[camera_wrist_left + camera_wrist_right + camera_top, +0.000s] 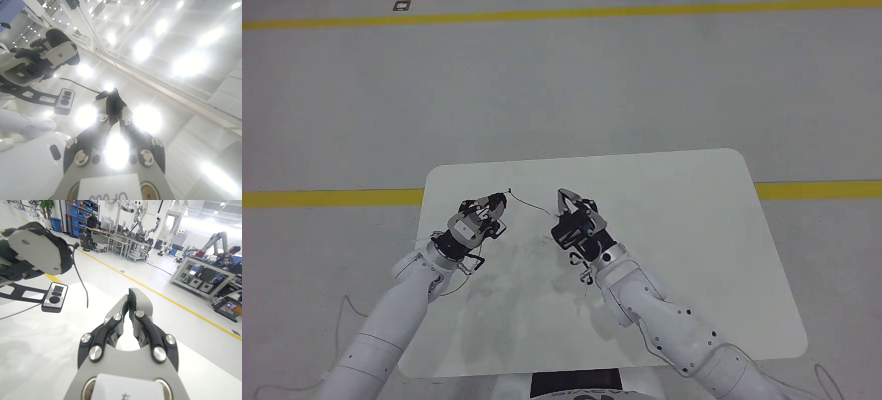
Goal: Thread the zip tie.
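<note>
A thin black zip tie (529, 204) hangs above the white table (692, 200), held at its head end by my left gripper (498, 201). In the left wrist view that gripper (113, 97) is shut on the zip tie (79, 84), whose strap runs out toward the right gripper. In the right wrist view the zip tie (80, 275) hangs down from the left gripper (72, 248), its free tail loose in the air. My right gripper (129, 298) is shut with nothing between its fingers. It sits beside the strap's tail (569, 197), apart from it.
My left gripper is over the table's far left part, my right gripper over the far middle. The far edge (582, 160) lies just beyond the grippers, with a yellow floor line (332, 198) at the left. Bare table top stretches to the right and toward the front.
</note>
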{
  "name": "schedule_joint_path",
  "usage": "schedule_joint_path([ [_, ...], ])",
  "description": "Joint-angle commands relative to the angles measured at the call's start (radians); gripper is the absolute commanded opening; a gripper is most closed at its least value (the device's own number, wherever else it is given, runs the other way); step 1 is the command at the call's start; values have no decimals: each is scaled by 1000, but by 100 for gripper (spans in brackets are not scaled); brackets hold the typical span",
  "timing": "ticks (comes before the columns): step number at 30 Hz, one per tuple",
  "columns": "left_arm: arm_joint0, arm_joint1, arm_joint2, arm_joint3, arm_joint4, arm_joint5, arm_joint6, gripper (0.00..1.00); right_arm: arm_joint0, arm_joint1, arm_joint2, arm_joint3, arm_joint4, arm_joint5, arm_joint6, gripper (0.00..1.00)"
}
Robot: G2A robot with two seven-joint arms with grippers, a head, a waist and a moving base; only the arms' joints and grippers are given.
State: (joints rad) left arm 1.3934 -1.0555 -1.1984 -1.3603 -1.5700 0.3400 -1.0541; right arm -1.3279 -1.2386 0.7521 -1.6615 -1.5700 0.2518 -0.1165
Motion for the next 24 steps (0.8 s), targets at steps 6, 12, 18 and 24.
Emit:
schedule_joint_path([
  [6, 0, 0, 0, 0, 0, 0, 0, 0, -9, 1, 14, -11, 0, 0, 14, 100],
  [12, 0, 0, 0, 0, 0, 0, 0, 0, -9, 1, 14, -11, 0, 0, 14, 100],
  [18, 0, 0, 0, -4, 2, -4, 11, 0, -19, 1, 33, -19, 31, -5, 3, 100],
  [24, 13, 5, -37, -40, 16, -1, 13, 0, -64, 15, 128, -66, 138, -121, -60, 100],
])
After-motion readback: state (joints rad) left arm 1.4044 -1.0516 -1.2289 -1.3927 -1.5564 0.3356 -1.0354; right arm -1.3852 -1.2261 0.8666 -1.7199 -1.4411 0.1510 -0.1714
